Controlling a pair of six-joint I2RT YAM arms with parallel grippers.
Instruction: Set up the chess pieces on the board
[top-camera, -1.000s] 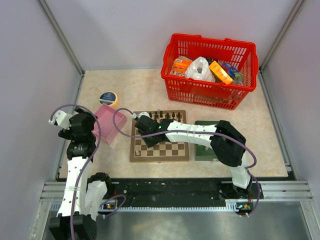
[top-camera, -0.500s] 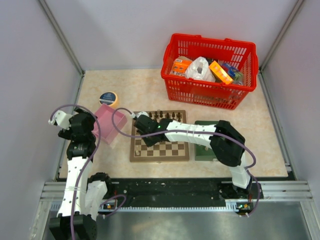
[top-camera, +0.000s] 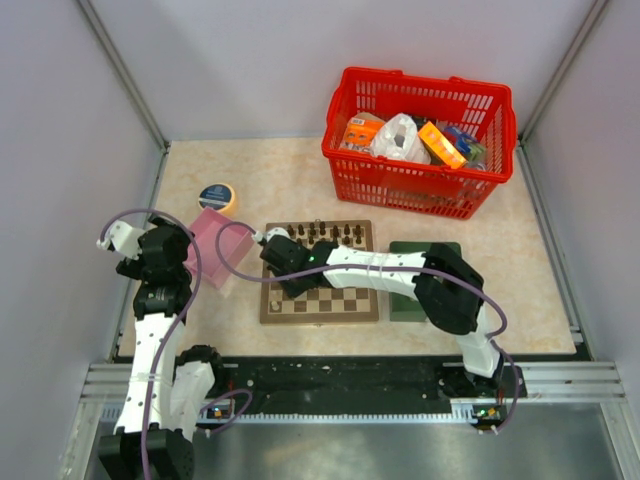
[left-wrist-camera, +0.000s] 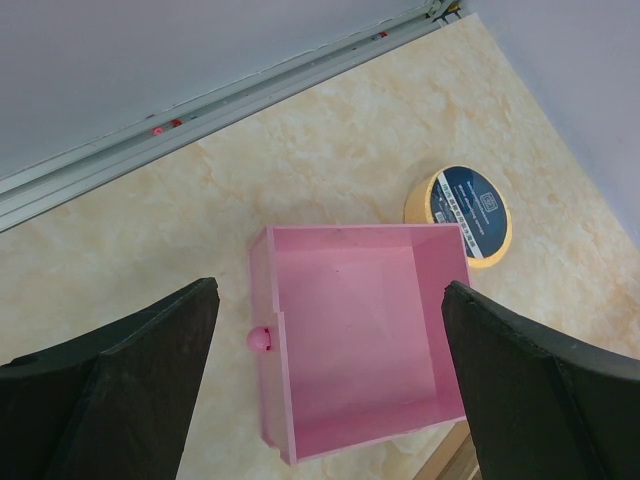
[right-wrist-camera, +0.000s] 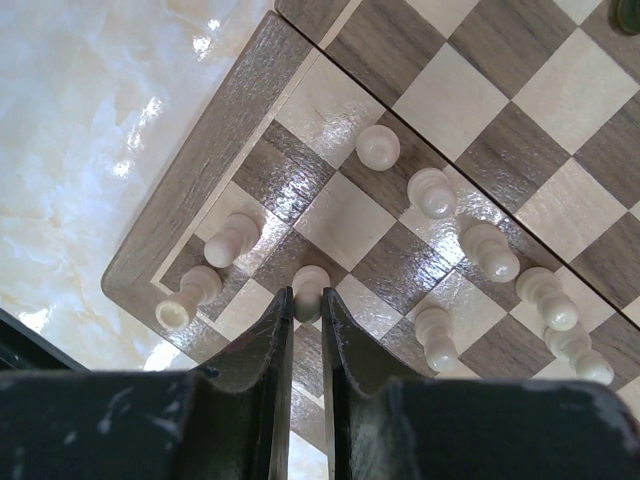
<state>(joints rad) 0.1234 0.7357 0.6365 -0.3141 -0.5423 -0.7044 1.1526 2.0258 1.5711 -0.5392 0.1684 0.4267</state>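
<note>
The board (top-camera: 320, 314) lies mid-table, with dark chess pieces (top-camera: 322, 234) along its far edge. My right gripper (top-camera: 277, 262) reaches over the board's left side. In the right wrist view it (right-wrist-camera: 306, 296) is shut on a cream piece (right-wrist-camera: 311, 283) just above a square near the board's corner (right-wrist-camera: 190, 215). Several other cream pieces (right-wrist-camera: 432, 192) stand on nearby squares, and two (right-wrist-camera: 186, 299) stand close to the corner. My left gripper (top-camera: 158, 250) hangs open and empty (left-wrist-camera: 328, 290) above the pink box (left-wrist-camera: 360, 340).
The pink box (top-camera: 214, 246) sits left of the board, with a roll of tape (top-camera: 217, 196) behind it, also in the left wrist view (left-wrist-camera: 462, 212). A red basket (top-camera: 420, 140) of goods stands at the back right. A green tray (top-camera: 403, 303) lies right of the board.
My right gripper has moved a little left and nearer over the board's left side, and has closed on the cream piece. The left arm has not moved.
</note>
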